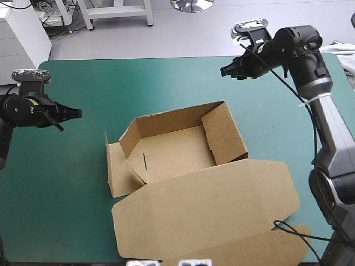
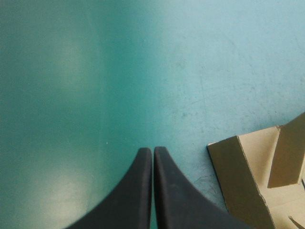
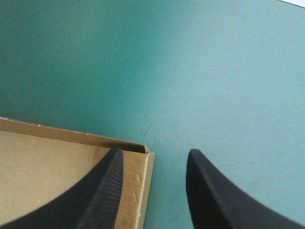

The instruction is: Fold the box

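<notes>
The left gripper (image 1: 76, 113) is held over the teal-green cover (image 1: 66, 188), left of the brown box (image 1: 177, 154), fingers pressed together. The box is set mid-table as an open tray, lid flat. The right gripper (image 1: 224, 71) is raised beyond its far corner, fingers parted.

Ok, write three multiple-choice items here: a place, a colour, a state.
1. Where does the flat lid of the box lie? A toward the near edge; B toward the far edge; C standing upright.
2. Colour of the table cover? A red; B teal-green; C white.
3. The left gripper is? A open; B shut on nothing; C shut on the box.
Key: 1A, the high view shows it flat at the near edge; 2B, every view shows it; 3B, its fingers meet in one arch, apart from the box.
</notes>
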`<state>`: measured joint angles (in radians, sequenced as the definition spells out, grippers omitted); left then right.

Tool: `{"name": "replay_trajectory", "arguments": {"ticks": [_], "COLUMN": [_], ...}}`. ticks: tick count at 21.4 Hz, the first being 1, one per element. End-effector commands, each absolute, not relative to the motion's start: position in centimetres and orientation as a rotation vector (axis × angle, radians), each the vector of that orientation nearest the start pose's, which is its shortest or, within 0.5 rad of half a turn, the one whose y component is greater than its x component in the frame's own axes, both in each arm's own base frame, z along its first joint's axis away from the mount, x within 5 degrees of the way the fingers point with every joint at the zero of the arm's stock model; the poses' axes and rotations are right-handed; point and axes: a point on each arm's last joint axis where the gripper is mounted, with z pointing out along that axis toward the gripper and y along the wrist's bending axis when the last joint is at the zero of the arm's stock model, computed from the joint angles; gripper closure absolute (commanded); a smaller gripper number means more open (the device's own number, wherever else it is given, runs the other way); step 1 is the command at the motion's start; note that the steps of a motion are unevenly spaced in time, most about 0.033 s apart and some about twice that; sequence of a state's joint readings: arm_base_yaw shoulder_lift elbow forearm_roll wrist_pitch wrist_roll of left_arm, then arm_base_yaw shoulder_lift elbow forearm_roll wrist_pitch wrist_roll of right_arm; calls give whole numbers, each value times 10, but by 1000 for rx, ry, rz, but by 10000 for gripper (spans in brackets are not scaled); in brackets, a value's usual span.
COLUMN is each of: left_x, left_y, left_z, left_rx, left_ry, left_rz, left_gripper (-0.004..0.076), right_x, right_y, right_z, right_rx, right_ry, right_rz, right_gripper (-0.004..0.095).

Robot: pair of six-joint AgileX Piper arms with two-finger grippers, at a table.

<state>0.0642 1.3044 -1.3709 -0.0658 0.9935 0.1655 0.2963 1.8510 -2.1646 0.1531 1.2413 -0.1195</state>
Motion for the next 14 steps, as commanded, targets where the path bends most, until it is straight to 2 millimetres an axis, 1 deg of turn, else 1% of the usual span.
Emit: {"name": "replay_trajectory", "arguments": {"ticks": [1,3,5,8,14], "left_x": [262,261,259,258,259], "left_y": [9,9,9,9,6], "left_z": [414,413,411,410,411], "left_rx": [89,91,93,95,85], "left_ry": [2335,2355,2379,2393,2389], "left_rz": [-6,-8,-12,-14,-67], "left_gripper": [731,731,732,732,732], "right_x": [349,343,340,341,347], "right_y": [119,118,118,123,125], "right_z": [462,450,429,410,373], "right_rx": [-495,-522,-573,-601,-641], "right_ry": [2311,2360,2425,2484,2599], "right_rz": [284,276,282,341,343], "right_gripper": [503,503,503,503,504]}}
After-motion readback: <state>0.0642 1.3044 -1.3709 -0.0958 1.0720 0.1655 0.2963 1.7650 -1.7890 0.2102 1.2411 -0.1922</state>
